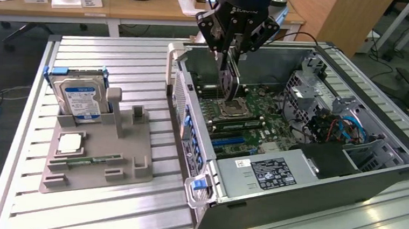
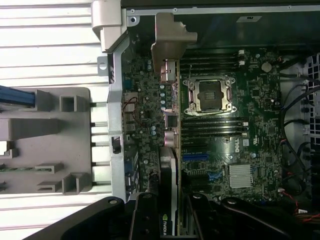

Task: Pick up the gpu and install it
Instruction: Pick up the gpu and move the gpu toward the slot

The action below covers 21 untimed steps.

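so the pincer (image 1: 231, 58) is clamped partway shut on the top edge of the gpu (image 1: 228, 86), holding it on edge over the motherboard (image 1: 266, 116) in the open pc case (image 1: 306, 200) on the bench (image 1: 111, 213), right by the cpu socket (image 1: 234, 108), and the card's bottom edge is hard to make out.

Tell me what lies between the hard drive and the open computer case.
Between the hard drive and the computer case, the exterior view shows the grey holder's upright posts, then a bare strip of slatted table.
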### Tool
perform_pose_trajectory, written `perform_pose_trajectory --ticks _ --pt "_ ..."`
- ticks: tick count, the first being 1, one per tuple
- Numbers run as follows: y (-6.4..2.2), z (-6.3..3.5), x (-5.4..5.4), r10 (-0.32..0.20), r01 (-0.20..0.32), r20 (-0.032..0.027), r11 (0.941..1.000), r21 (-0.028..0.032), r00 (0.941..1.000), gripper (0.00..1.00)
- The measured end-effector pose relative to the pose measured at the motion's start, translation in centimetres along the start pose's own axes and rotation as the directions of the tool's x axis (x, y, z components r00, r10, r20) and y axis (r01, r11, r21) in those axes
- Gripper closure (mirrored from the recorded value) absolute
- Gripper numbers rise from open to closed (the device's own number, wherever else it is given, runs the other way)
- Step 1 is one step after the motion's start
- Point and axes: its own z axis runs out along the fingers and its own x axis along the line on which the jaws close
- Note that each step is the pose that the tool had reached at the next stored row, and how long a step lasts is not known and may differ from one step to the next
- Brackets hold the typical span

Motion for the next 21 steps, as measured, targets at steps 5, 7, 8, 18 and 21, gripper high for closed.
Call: perform_pose_trajectory --ticks 5,7,8,18,21 --pt "0.0 0.0 0.0 0.0 0.0 0.0 1.0 0.0 1.0 0.73" --pt "0.01 0.01 -0.1 0.0 0.0 -0.0001 1.0 -0.0001 1.0 0.73" --pt "0.01 0.01 -0.1 0.0 0.0 0.0 1.0 0.0 1.0 0.73" --pt "0.1 0.04 -1.4 0.0 0.0 -0.0001 1.0 0.0 1.0 0.73" --pt "0.13 0.05 -1.8 0.0 0.0 0.0 1.0 0.0 1.0 0.73"
